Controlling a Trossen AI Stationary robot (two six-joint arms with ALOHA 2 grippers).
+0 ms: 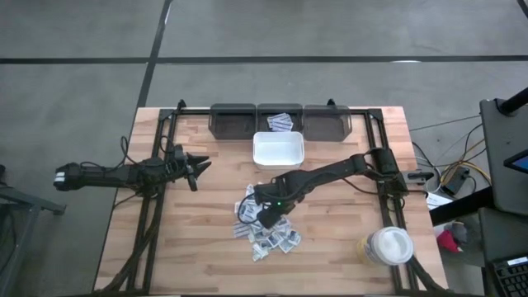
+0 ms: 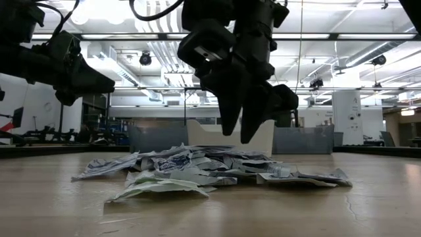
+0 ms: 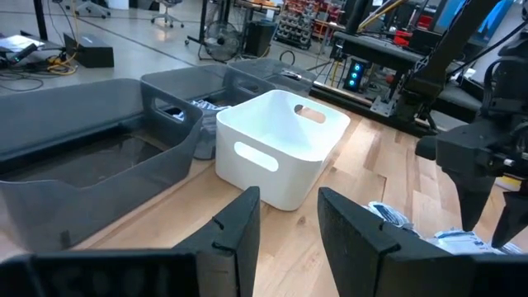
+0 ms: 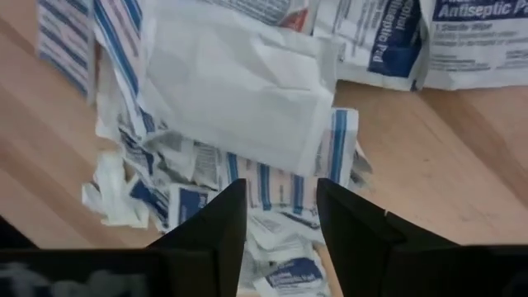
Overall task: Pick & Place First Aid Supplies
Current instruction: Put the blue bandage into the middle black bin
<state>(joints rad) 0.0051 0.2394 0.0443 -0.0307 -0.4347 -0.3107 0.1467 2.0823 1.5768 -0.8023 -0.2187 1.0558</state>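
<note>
The right gripper (image 1: pixel 266 216), fingers parted and empty, hovers over the sachets (image 1: pixel 268 235) heaped mid-bench at six o'clock of the white bin (image 1: pixel 278 150) — light, limp, slippery packets, probably best pinched by an edge.

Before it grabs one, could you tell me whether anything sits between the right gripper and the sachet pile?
Nothing visible does. The right gripper hangs open directly over the pile of sachets, with only air beneath its fingertips. The left gripper waits off to the side.

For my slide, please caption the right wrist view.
Open right gripper poised above sachets on table.
</note>
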